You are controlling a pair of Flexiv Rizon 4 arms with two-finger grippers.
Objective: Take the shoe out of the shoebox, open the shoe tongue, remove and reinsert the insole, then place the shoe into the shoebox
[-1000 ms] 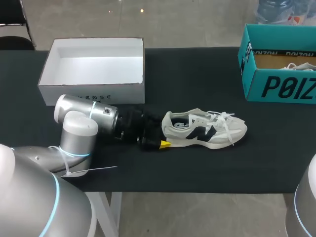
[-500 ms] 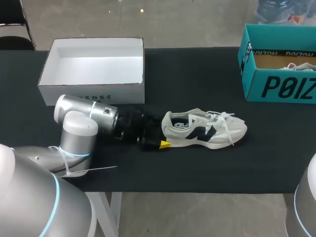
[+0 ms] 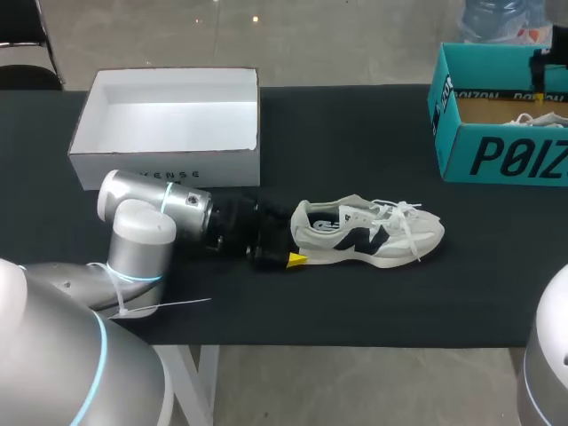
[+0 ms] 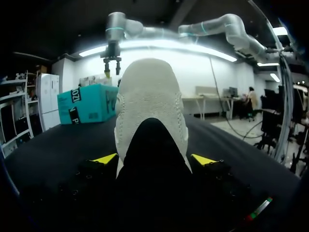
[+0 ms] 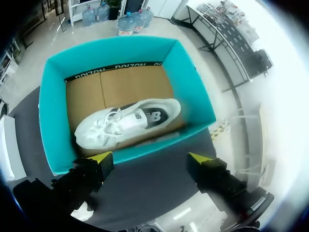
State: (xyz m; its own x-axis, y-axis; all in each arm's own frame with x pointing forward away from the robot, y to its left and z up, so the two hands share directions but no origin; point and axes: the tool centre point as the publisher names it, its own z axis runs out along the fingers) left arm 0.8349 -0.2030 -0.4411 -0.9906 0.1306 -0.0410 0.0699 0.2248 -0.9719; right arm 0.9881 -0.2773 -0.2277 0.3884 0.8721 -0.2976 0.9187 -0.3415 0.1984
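Note:
A white sneaker with dark side markings (image 3: 368,233) lies on its sole on the black table, toe to the right. My left gripper (image 3: 293,238) is at its heel, one yellow tip showing on the near side. In the left wrist view the heel (image 4: 149,106) fills the space between the wide-spread fingers of the left gripper (image 4: 154,159); it is open. My right gripper (image 5: 149,159) hangs open above the teal shoebox (image 5: 53,130), looking down on a second white sneaker (image 5: 128,121) inside it. Its dark tip (image 3: 540,60) shows over the teal shoebox (image 3: 497,155).
An open white shoebox (image 3: 169,164) with nothing in it stands at the back left, just behind my left arm. The teal shoebox sits at the table's back right corner. Bare black table (image 3: 355,133) lies between the boxes and in front of the sneaker.
My right gripper has come into the head view over the teal box's back edge. The left arm and the sneaker have not moved.

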